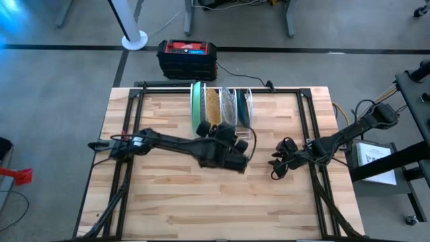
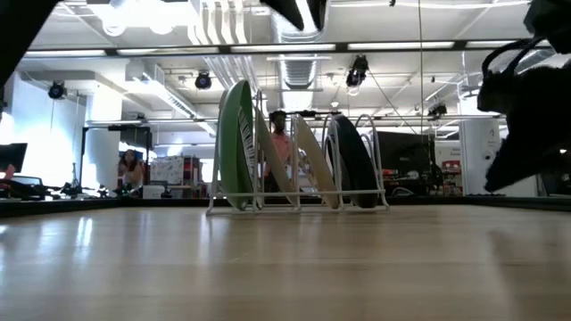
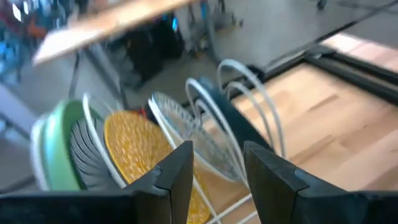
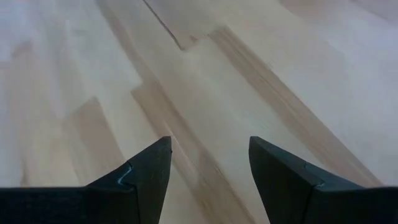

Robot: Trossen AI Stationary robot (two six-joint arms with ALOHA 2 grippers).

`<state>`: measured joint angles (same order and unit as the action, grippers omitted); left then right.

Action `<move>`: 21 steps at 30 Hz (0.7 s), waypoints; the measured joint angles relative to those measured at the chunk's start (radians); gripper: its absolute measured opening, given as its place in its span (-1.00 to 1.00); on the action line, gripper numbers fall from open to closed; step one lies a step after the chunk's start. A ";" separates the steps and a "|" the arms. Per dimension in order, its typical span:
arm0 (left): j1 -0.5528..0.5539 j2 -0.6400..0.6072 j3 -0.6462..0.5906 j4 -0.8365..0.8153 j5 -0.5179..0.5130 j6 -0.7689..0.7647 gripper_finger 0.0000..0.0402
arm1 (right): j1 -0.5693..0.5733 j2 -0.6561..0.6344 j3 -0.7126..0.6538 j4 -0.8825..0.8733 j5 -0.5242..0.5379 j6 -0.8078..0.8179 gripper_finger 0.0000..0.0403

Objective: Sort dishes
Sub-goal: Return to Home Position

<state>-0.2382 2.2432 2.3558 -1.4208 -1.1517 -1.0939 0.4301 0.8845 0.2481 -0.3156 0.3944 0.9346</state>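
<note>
Several plates stand on edge in a white wire rack point(image 1: 250, 101) at the table's far middle: light green point(image 1: 197, 107), mustard-yellow speckled point(image 1: 212, 104), white with blue pattern point(image 1: 229, 104) and dark teal point(image 1: 243, 111). In the left wrist view they show as green point(image 3: 59, 155), yellow point(image 3: 134, 146), patterned white point(image 3: 186, 134) and teal point(image 3: 217, 112). A ribbed grey-white plate point(image 3: 90, 155) stands between the green and the yellow one. My left gripper point(image 3: 217, 155) is open and empty, raised just near of the rack point(image 1: 216, 131). My right gripper point(image 4: 208, 149) is open and empty, low over the bare table at the right point(image 1: 279, 161).
The rack's two right-hand wire loops point(image 3: 249, 81) hold the dark teal plate. A black and red box point(image 1: 187, 58) stands on the floor behind the table. Bare wood lies in front of the rack point(image 2: 285, 259). People show in the room behind point(image 2: 281, 134).
</note>
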 joint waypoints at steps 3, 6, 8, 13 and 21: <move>-0.058 -0.006 0.000 0.007 -0.105 0.057 -0.35 | 0.000 0.000 0.000 0.106 0.005 -0.084 0.00; -0.101 -0.005 0.000 0.025 -0.181 0.100 -0.35 | 0.000 0.002 0.000 0.306 0.005 -0.217 -0.02; -0.109 -0.004 0.000 0.074 -0.189 0.137 -0.35 | 0.000 0.002 0.000 0.467 -0.002 -0.315 -0.04; -0.103 0.016 0.000 0.368 0.028 0.509 -0.35 | 0.000 0.002 0.026 0.716 -0.052 -0.515 -0.09; -0.113 -0.013 -0.001 0.752 0.331 1.261 -0.35 | -0.003 0.002 0.208 0.684 -0.052 -0.806 -0.20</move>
<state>-0.3508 2.2298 2.3550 -0.6690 -0.8212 0.1671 0.4269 0.8864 0.4557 0.3682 0.3420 0.1288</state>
